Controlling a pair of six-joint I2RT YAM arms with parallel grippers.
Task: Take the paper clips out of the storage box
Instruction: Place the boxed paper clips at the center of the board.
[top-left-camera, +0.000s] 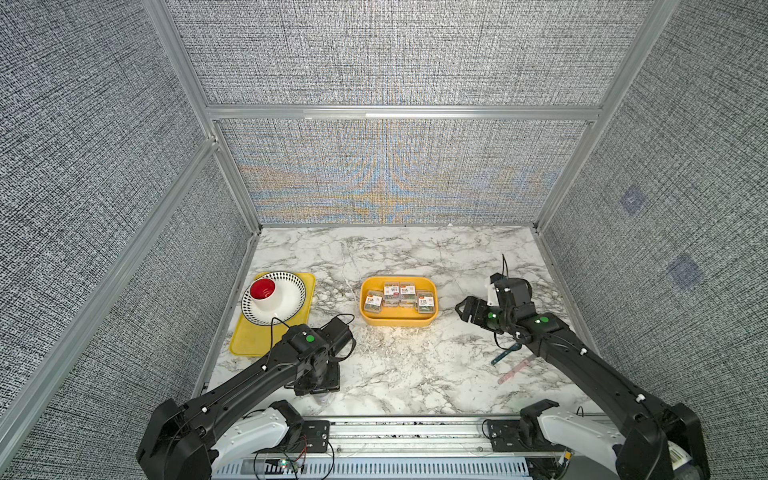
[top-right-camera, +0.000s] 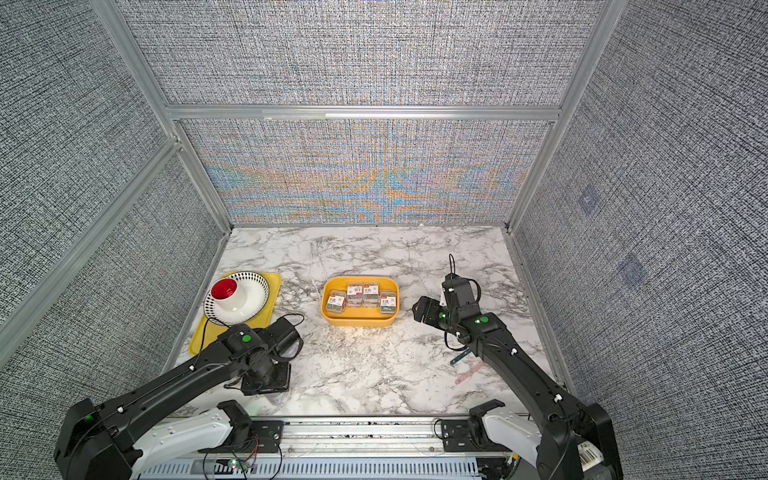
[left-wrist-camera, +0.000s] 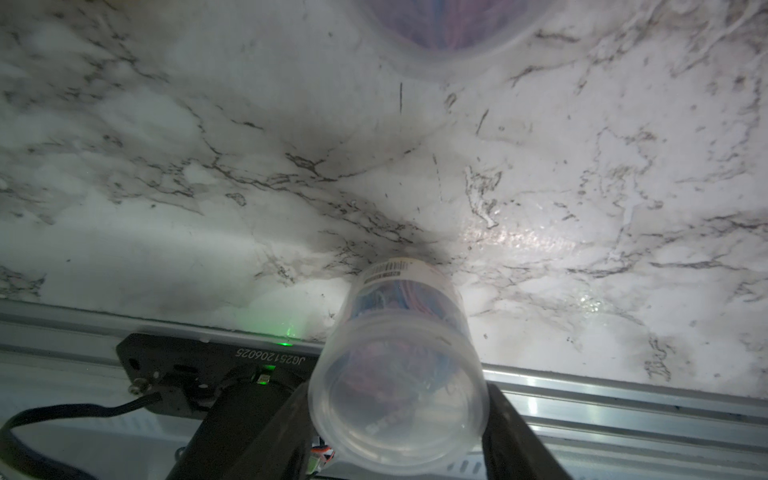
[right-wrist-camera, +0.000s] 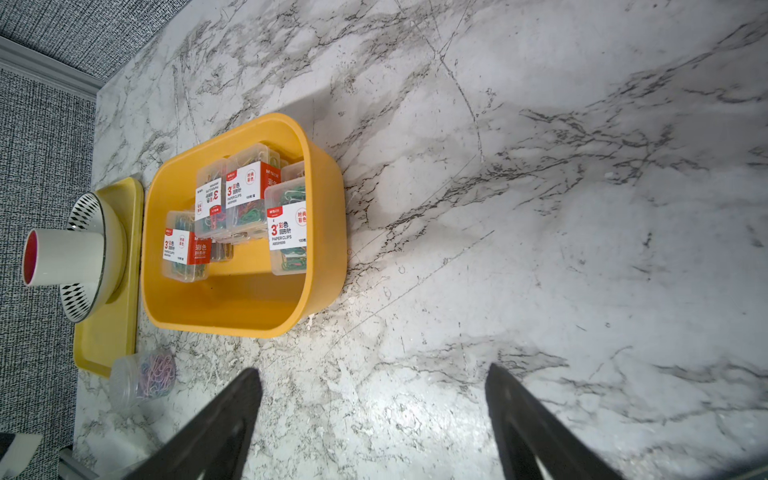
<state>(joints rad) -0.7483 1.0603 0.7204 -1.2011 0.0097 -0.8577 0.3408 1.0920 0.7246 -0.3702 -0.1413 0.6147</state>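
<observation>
The storage box (top-left-camera: 397, 321) (top-right-camera: 359, 321) (right-wrist-camera: 328, 232), a deep yellow bin, stands mid-table with several clear labelled cases of paper clips (top-left-camera: 391, 293) (right-wrist-camera: 286, 228) inside. My left gripper (left-wrist-camera: 397, 399) (top-left-camera: 318, 384) is shut on a round clear tub of paper clips (left-wrist-camera: 399, 365) (top-left-camera: 323, 400), held upright with its far end at the table near the front rail. A second round tub (right-wrist-camera: 143, 380) (left-wrist-camera: 453, 25) lies on the table by the tray corner. My right gripper (right-wrist-camera: 372, 372) (top-left-camera: 467, 309) hangs open and empty just right of the box.
At the left, a flat yellow tray (top-left-camera: 249, 340) carries a patterned bowl (top-left-camera: 291, 305) with a red-lined white cup (top-left-camera: 266, 293). A blue strip (top-left-camera: 505, 353) and a pink strip (top-left-camera: 515, 370) lie under the right arm. Metal rail (left-wrist-camera: 623, 399) runs along the front edge.
</observation>
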